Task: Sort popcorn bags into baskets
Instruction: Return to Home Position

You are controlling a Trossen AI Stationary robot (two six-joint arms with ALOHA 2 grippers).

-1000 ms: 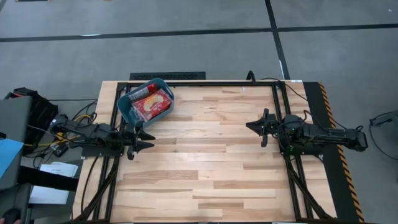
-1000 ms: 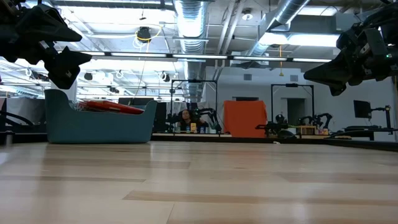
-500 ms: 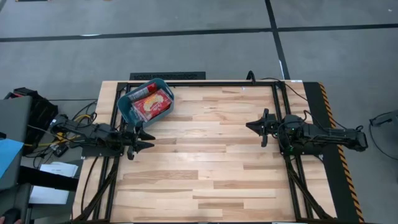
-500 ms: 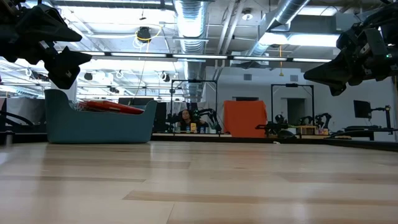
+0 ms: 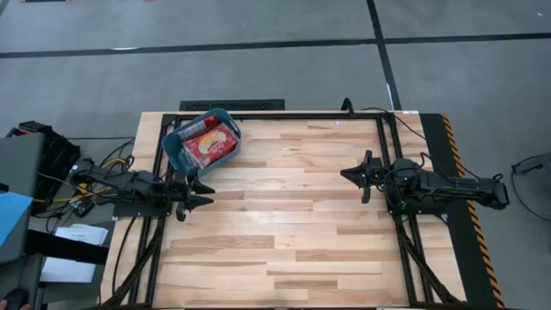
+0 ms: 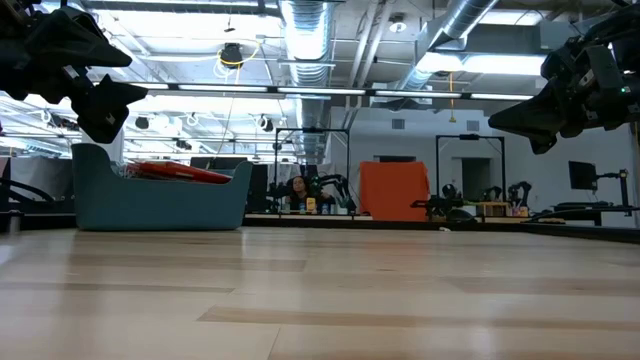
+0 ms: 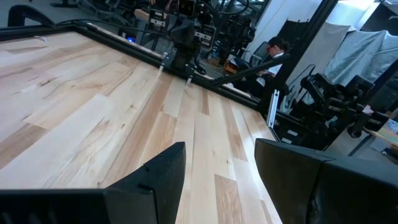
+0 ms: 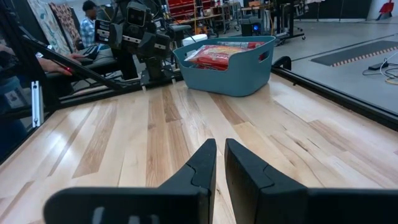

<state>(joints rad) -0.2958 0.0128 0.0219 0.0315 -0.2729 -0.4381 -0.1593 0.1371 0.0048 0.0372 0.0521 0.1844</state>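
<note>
The teal-blue bin (image 5: 175,148) stands on its base at the table's far left corner, also seen in the low view (image 6: 160,205) and the right wrist view (image 8: 230,78). Several red popcorn bags (image 5: 211,142) lie piled inside it, and the top ones rise above the rim (image 6: 180,172) (image 8: 217,55). No bag lies on the table. My left gripper (image 5: 207,193) hovers open at the table's left edge, just on the near side of the bin (image 7: 217,149). My right gripper (image 5: 344,174) hovers shut near the right edge, pointing toward the bin (image 8: 216,155).
Bare wooden tabletop (image 5: 284,224) spreads between the two arms. A black frame rail (image 5: 284,114) runs along the far edge and down both sides. Cables and boxes (image 5: 77,185) sit off the left edge. People (image 8: 90,12) (image 7: 273,50) are in the room beyond the table.
</note>
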